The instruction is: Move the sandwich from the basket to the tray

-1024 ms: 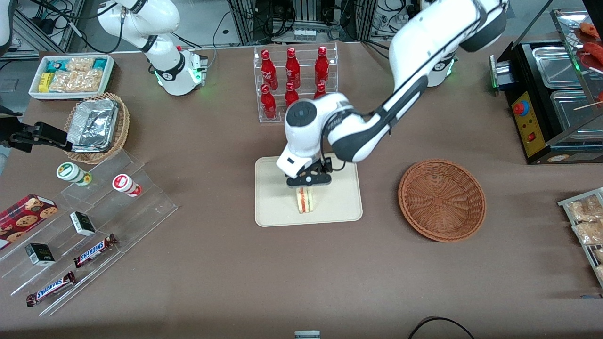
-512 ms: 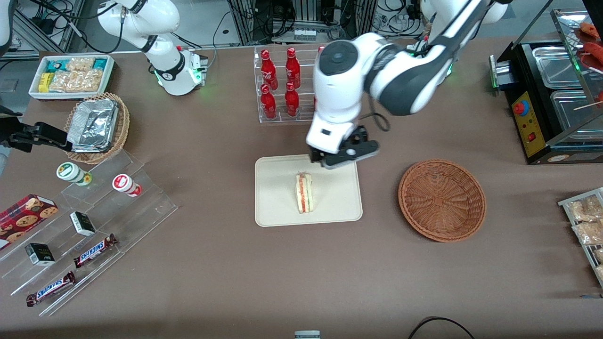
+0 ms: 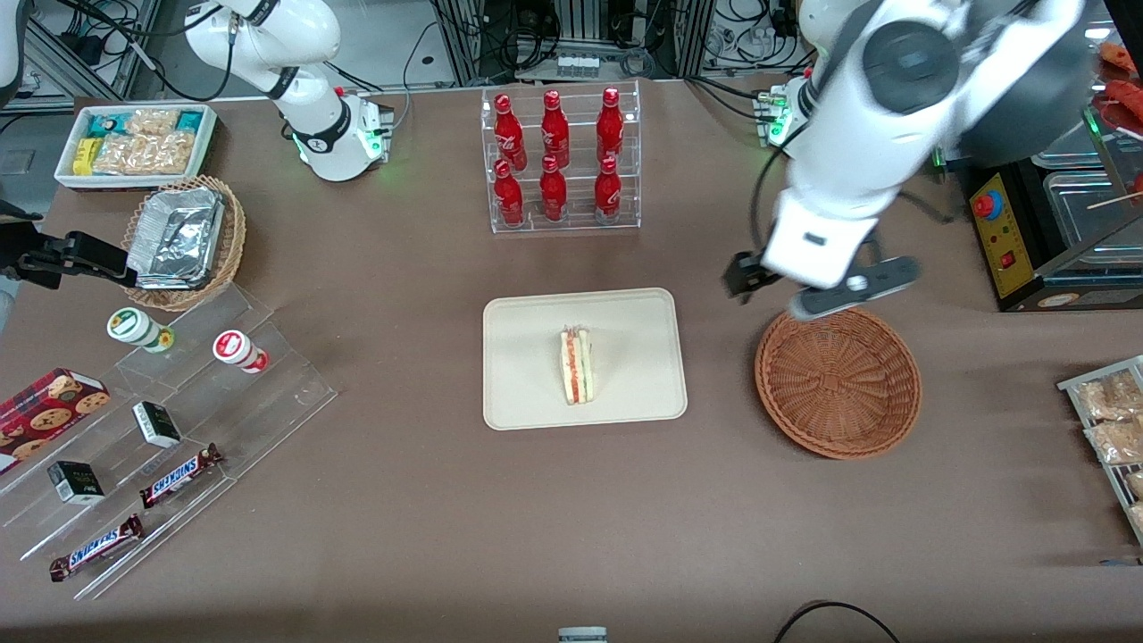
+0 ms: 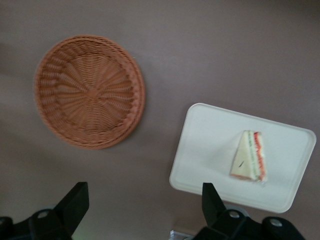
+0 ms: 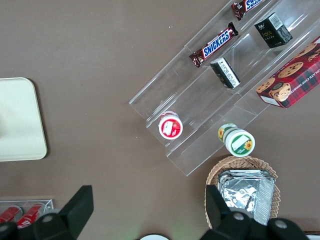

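Observation:
The sandwich (image 3: pixel 576 366) (image 4: pixel 250 156), a white-bread wedge with red and green filling, lies on its own in the middle of the cream tray (image 3: pixel 527 357) (image 4: pixel 210 145). The reddish-brown wicker basket (image 3: pixel 838 379) (image 4: pixel 90 90) sits beside the tray, toward the working arm's end, with nothing in it. My left gripper (image 3: pixel 817 290) (image 4: pixel 144 195) hangs high above the table, over the basket's rim farthest from the front camera. It is open and nothing is between its fingers.
A clear rack of red bottles (image 3: pixel 558 161) stands farther from the front camera than the tray. A black warmer machine (image 3: pixel 1045 196) and packets on a rack (image 3: pixel 1112 420) lie at the working arm's end. Acrylic snack steps (image 3: pixel 161 429) and a foil-filled tan basket (image 3: pixel 183 241) lie toward the parked arm's end.
My gripper let go of the sandwich on the tray, rose, and swung toward the working arm's end until it hung over the basket's rim. The sandwich stayed on the tray.

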Robot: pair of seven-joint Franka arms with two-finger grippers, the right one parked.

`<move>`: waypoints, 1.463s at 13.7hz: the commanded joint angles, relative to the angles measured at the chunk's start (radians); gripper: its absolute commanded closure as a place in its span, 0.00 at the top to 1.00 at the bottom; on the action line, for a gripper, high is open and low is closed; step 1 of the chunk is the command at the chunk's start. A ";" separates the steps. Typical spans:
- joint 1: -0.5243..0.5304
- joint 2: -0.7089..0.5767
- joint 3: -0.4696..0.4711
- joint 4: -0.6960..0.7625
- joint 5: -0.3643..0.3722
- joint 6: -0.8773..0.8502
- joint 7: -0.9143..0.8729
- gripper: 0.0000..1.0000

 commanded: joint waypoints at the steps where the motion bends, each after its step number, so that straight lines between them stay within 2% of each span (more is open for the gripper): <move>1: 0.099 -0.082 0.000 -0.030 -0.041 -0.075 0.161 1.00; 4: 0.159 -0.118 0.008 -0.047 -0.041 -0.112 0.314 1.00; 5: 0.144 -0.133 0.058 -0.050 -0.043 -0.132 0.377 1.00; 9: -0.121 -0.196 0.398 -0.088 -0.061 -0.138 0.500 1.00; 12: -0.207 -0.240 0.558 -0.114 -0.106 -0.140 0.594 1.00; 15: -0.205 -0.257 0.595 -0.117 -0.113 -0.169 0.698 1.00; 20: -0.200 -0.195 0.608 -0.050 -0.098 -0.157 0.705 1.00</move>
